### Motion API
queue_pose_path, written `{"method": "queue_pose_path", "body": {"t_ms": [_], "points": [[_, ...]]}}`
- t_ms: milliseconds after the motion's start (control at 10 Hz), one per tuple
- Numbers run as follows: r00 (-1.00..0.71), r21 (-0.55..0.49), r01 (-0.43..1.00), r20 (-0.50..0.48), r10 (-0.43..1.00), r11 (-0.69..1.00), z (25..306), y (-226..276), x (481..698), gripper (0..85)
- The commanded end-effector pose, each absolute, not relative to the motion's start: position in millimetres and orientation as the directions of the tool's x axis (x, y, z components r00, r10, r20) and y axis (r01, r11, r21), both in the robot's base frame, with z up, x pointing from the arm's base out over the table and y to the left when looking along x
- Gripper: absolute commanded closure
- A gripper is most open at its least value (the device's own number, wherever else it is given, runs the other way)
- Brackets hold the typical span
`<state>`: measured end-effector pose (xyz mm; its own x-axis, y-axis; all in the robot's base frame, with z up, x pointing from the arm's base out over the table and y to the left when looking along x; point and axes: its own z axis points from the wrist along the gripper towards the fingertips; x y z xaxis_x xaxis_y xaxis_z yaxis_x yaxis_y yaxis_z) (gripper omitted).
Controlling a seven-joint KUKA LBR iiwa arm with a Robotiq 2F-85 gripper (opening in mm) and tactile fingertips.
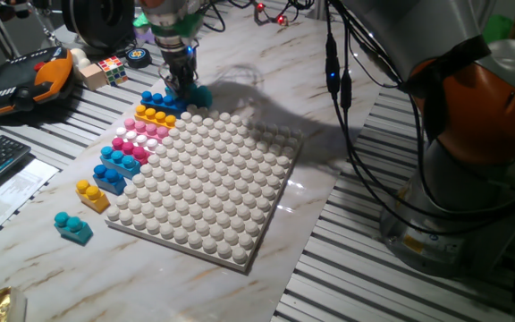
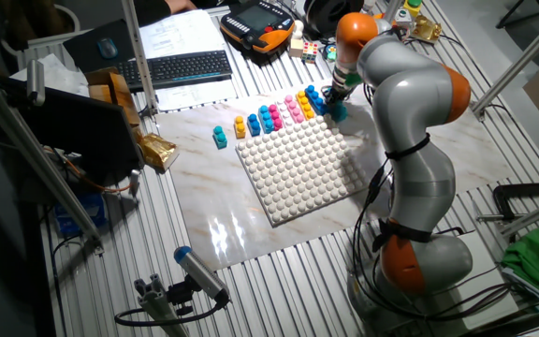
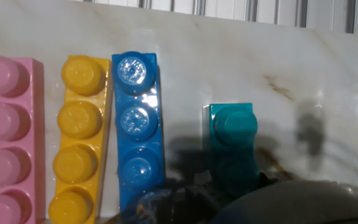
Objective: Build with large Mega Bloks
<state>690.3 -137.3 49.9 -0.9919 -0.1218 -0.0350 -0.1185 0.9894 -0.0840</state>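
Mega Bloks line the baseplate's (image 1: 206,174) far-left edge; my gripper (image 1: 182,82) hangs over the teal brick (image 3: 231,146) at the far corner, right of the long blue brick (image 3: 137,121). I judge this the pick-up step: next, close squarely on teal. Whether my jaws grip it, I cannot tell. The hand view shows studs close up; one fixed view shows the loose bricks left of the plate, the other along its far edge.

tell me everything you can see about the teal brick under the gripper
The teal brick is glossy chunky plastic with big round studs; one stud shows clearly, a second sits in shadow, and its near end is hidden by the gripper. It lies flat, studs up, on the marble tabletop, parallel to the blue brick with a bare gap between them. Whether the jaws touch it cannot be told.
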Motion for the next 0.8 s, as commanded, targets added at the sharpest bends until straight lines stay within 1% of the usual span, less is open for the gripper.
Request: {"method": "queue_pose_path", "body": {"t_ms": [0, 200, 300, 400, 500, 700], "points": [[-0.992, -0.082, -0.123, -0.030, -0.126, 0.989, 54, -137, 690, 61.7], [-0.988, -0.055, -0.155, 0.003, -0.155, 0.986, 74, -138, 684, 74.3], [-0.986, -0.046, -0.165, 0.010, -0.165, 0.985, 88, -137, 678, 82.0], [-0.986, -0.042, -0.168, 0.025, -0.167, 0.985, 102, -137, 671, 84.0], [-0.988, -0.035, -0.152, 0.048, -0.150, 0.988, 117, -133, 663, 84.0], [-0.992, -0.032, -0.110, 0.072, -0.108, 0.993, 139, -121, 649, 84.0]]}}
